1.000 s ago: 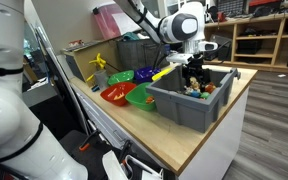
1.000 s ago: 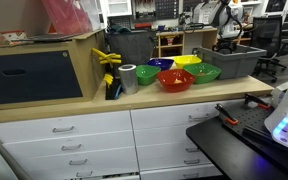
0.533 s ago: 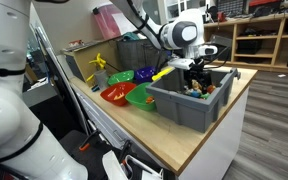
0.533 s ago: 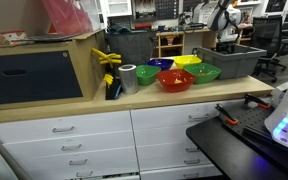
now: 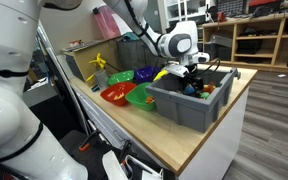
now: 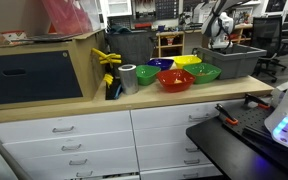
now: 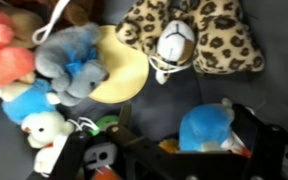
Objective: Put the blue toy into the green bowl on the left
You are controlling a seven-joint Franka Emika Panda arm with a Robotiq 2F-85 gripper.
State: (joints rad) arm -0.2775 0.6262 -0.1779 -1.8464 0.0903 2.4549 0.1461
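My gripper (image 7: 198,142) is inside the grey bin (image 5: 184,108) and is open above the blue toy (image 7: 206,126), a round blue plush with a white and orange patch. In both exterior views the gripper (image 5: 191,80) (image 6: 216,40) reaches below the bin's rim. The lime-green bowl (image 6: 147,74) sits at the left end of the bowl cluster, next to a silver cup. It also shows in an exterior view (image 5: 121,77) behind the red bowl. A darker green bowl (image 5: 141,96) (image 6: 204,72) sits right beside the bin.
The bin holds several plush toys: a leopard-print one (image 7: 189,35), a grey one (image 7: 69,55), a pink one (image 7: 4,55). A red bowl (image 6: 174,80), a blue bowl (image 6: 162,64) and a yellow bowl (image 6: 187,61) crowd the counter. A silver cup (image 6: 129,77) stands by the wooden box.
The gripper has shifted from the middle of the bin toward the bin's edge on the bowl side and come down. The bowls have not moved.
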